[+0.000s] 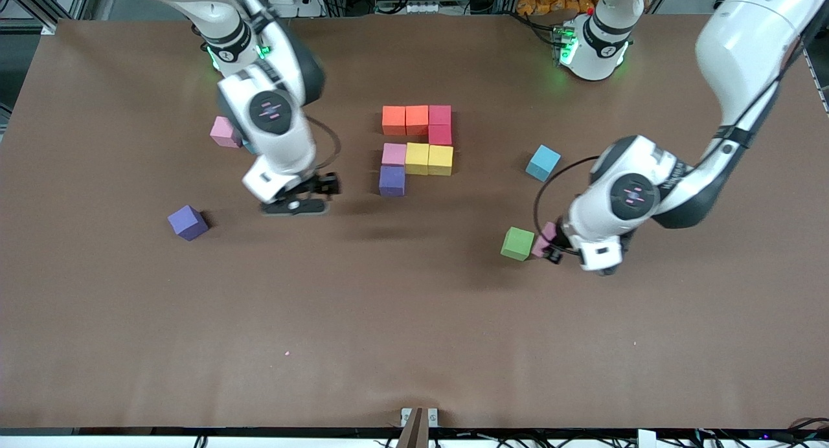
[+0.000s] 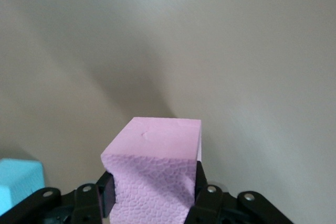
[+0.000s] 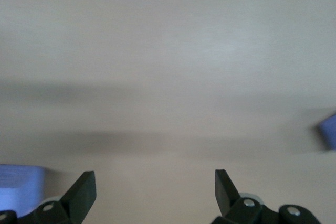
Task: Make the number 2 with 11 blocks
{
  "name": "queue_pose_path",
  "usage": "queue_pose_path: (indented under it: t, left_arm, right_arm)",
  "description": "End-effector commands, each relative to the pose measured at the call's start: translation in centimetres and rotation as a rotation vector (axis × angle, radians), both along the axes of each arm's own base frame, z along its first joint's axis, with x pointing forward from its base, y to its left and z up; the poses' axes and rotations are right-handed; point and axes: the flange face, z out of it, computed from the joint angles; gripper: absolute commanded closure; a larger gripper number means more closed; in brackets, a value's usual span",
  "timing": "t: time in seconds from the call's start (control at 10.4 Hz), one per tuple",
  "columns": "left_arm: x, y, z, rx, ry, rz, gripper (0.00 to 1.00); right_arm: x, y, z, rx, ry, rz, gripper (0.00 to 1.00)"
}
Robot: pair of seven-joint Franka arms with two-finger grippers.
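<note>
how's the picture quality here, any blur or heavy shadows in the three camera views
Front view: even light, sharp, with soft shadows on the table beneath both arms. Left wrist view: the pink block in the left gripper is crisp, its dimpled side shaded, and a broad diagonal shadow crosses the tabletop. Right wrist view: the tabletop is smeared, dark bands run across it, and the purple patches at its edges are blurred.

Fourteen cubes are counted: two orange (image 1: pixel 405 120), two red (image 1: pixel 440 125), two yellow (image 1: pixel 429 158), three pink (image 1: pixel 394 154), two purple (image 1: pixel 392 180), one green (image 1: pixel 517 243), two light-blue (image 1: pixel 543 162). Two robot arms are seen.
</note>
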Motion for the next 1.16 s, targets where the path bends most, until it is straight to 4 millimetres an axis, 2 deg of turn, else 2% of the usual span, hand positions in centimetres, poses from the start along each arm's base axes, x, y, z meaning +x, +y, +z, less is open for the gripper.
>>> queue_pose_path:
  t: [0.0,0.19,0.39,0.48,0.67,0.87,1.06]
  left_arm:
    - [-0.6,-6.1,0.9,0.002,-0.013,-0.114,0.48]
    - [-2.0,-12.0,0.3,0.0,-0.031,-0.247,0.5]
    - [-3.8,-16.3,-0.2,-0.006,-0.035,-0.365,0.51]
    - [-4.6,-17.8,-0.2,-0.007,-0.038,-0.42,0.5]
    - [-5.0,-20.3,-0.2,-0.037,-0.05,-0.536,0.51]
    - [-4.9,-22.6,-1.0,-0.065,-0.058,-0.556,0.51]
    - [-5.3,-23.6,-2.0,-0.064,-0.077,-0.657,0.51]
  right_arm:
    - [1.1,-9.0,0.0,-0.006,0.039,0.139,0.0]
    - [2.9,-15.5,-0.9,0.013,0.066,0.213,0.0]
    - [3.4,-19.4,-1.9,0.03,0.075,0.288,0.0]
    - [3.3,-21.3,-2.6,0.037,0.081,0.323,0.0]
    - [2.3,-25.2,-4.8,0.055,0.05,0.394,0.0]
    - [1.8,-28.3,-6.0,0.069,0.061,0.531,0.0]
    - [1.6,-31.1,-7.4,0.089,0.08,0.631,0.0]
